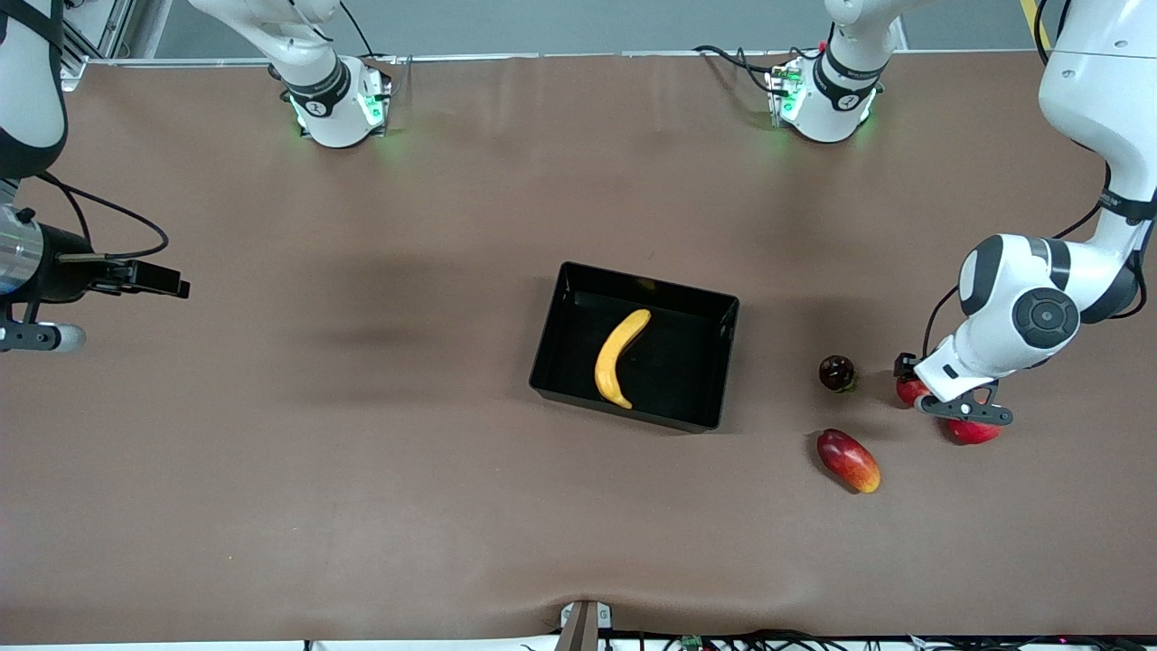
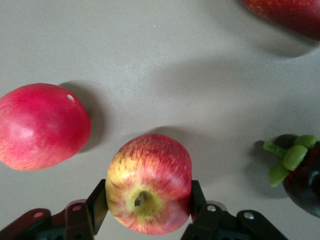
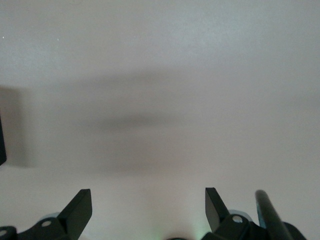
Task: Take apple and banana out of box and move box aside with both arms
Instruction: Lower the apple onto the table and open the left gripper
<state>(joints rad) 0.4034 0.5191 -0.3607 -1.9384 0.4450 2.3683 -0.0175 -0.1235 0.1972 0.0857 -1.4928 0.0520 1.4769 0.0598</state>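
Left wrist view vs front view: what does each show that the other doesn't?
Only the left wrist view shows the left hand with its fingers against the sides of an apple, stem end toward the camera. Only the front view shows the banana lying in the black tray and the right hand waiting over bare table. Both show the second apple, the maroon fruit and the mango.

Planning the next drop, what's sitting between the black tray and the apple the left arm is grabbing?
In the front view, the dark maroon fruit lies between the tray and the apple in the left gripper; otherwise bare table.
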